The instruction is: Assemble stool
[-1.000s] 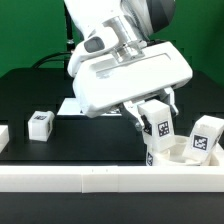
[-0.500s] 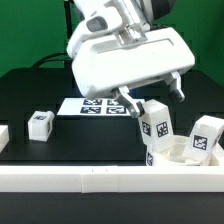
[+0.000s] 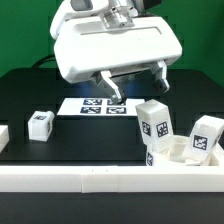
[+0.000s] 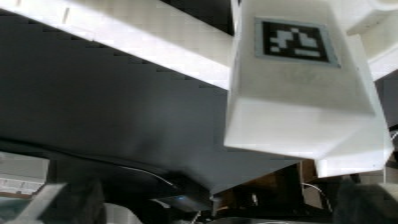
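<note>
The round white seat (image 3: 184, 156) lies at the exterior view's right, just behind the front rail. Two tagged white legs stand upright in it, one (image 3: 153, 124) nearer the middle and one (image 3: 206, 136) at the right edge. A third leg (image 3: 40, 123) lies loose on the black table at the left. My gripper (image 3: 139, 92) hangs open and empty above and to the left of the nearer standing leg, clear of it. In the wrist view that leg (image 4: 299, 95) fills the picture close up, with its tag showing; my fingertips are not clear there.
A long white border rail (image 3: 110, 180) runs along the front edge. The marker board (image 3: 98, 105) lies flat behind and below the gripper. Another white piece (image 3: 3, 136) shows at the far left edge. Black table surface lies between the loose leg and the seat.
The gripper has let go of the nearer leg, which now stands alone in the seat. The gripper has risen and moved to the exterior view's left.
</note>
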`<state>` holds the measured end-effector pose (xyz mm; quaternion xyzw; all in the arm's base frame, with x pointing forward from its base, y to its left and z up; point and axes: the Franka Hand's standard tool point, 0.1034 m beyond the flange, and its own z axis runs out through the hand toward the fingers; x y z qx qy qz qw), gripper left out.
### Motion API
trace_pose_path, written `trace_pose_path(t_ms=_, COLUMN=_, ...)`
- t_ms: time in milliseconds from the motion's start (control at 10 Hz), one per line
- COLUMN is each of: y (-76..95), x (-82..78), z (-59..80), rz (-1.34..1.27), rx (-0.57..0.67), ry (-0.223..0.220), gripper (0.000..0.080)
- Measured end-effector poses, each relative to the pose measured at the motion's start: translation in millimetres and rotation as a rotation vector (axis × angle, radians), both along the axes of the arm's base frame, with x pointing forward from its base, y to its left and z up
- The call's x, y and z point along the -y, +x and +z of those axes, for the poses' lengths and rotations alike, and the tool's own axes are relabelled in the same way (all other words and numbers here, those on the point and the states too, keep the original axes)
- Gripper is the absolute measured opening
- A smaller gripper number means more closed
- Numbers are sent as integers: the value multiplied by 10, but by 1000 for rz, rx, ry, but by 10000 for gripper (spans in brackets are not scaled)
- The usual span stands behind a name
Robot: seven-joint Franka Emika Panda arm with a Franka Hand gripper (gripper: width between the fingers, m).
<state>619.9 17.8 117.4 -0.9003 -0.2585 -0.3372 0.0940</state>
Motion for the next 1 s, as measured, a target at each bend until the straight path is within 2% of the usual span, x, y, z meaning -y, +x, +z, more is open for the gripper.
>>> trace_pose_path(t_ms=300, y=-1, x=-51, z=32, rz=10, rx=-32, ry=-8, gripper=649)
trace_pose_path(t_ms=400, y=-6, x=-58, z=93, rz=-2, rx=-104, ry=-15, gripper=649)
trace_pose_path(t_ms=500, y=-24, x=-51, z=224, rz=21, rx=-186, ry=-73, gripper=649)
trace_pose_path(t_ms=700, y=-107, x=-32, z=362, rz=47, rx=-345, ry=-147, gripper=649)
trace_pose_path(t_ms=800, y=-111, x=-96, z=459, rz=67, rx=-396, ry=-173, gripper=649)
trace_pose_path(t_ms=1000, y=-234, x=-284, z=518, rz=115, rx=-586, ry=-216, gripper=649)
